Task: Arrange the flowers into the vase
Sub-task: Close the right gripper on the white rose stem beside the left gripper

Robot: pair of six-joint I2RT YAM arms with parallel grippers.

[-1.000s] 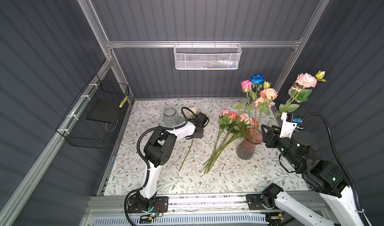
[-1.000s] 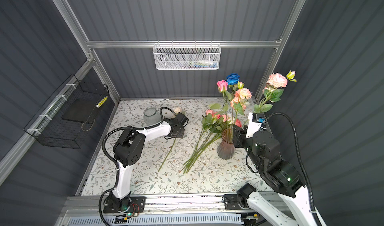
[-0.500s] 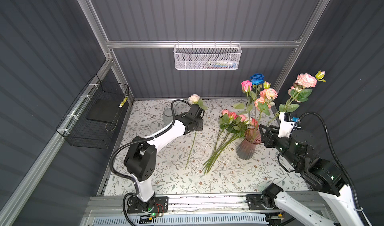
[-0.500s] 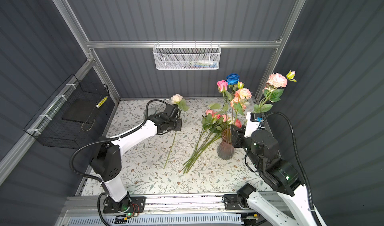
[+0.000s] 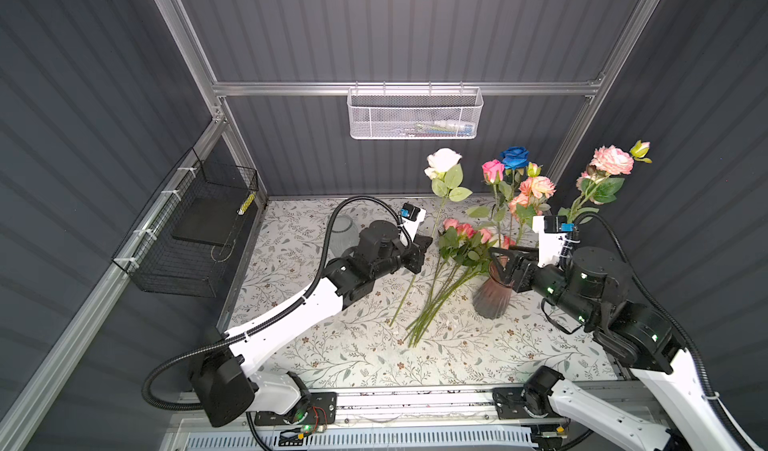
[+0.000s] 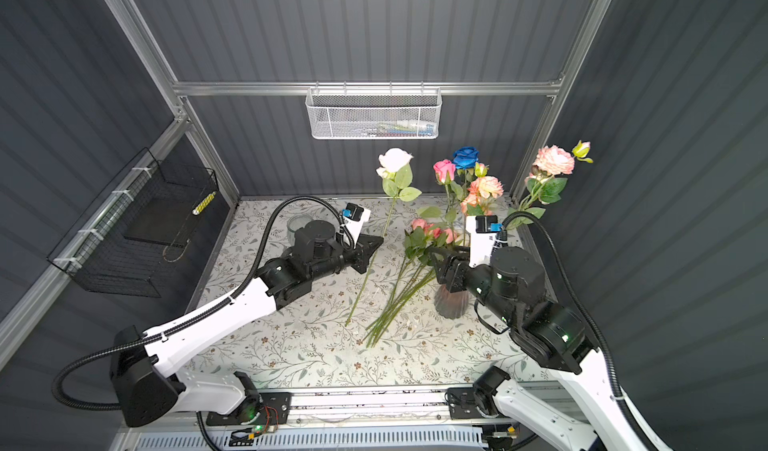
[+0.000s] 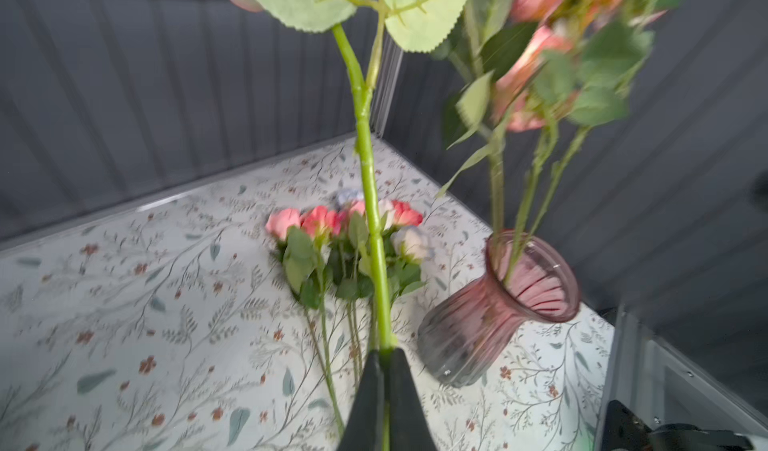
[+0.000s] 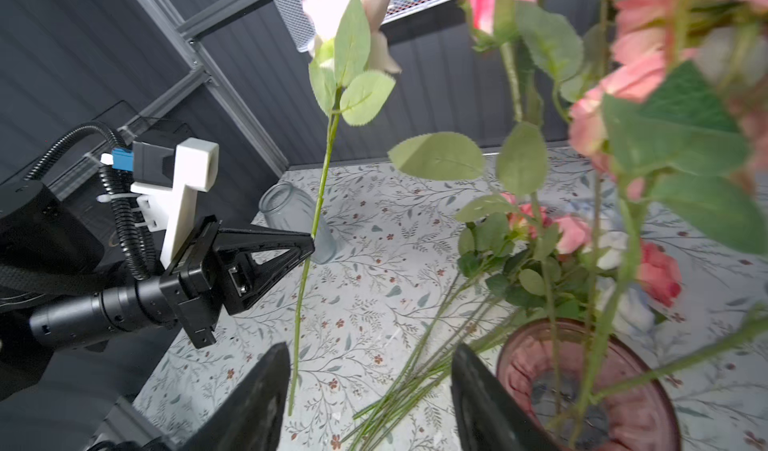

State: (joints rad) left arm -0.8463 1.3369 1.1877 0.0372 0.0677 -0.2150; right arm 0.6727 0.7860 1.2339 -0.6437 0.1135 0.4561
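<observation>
Floral-patterned table covering (image 5: 324, 345) inside a grey-panelled booth serves as the work surface. We find the task partly done. The pink glass vase (image 5: 490, 299) stands upright towards the right side, and several flowers (image 5: 536, 187) stand in it, among them a blue rose (image 5: 514, 156). A tall pink rose (image 5: 611, 160) leaning out to the right appears to be seated there too, though the arm hides its lower stem in both top views. The right gripper (image 8: 370, 357) sits just beside the vase mouth, jaws well apart and holding nothing. The left gripper (image 5: 427, 246) is pinched tight on the stem of a white rose (image 5: 444, 160), held roughly upright to the left of the vase and apart from it. Outstanding: that rose must go in, and a bunch of pink-headed roses (image 5: 446, 278) lies flat on the covering between the two grippers. A clear jar (image 5: 343, 231) stands at the back, apart from the work. We judge the job under half complete.
</observation>
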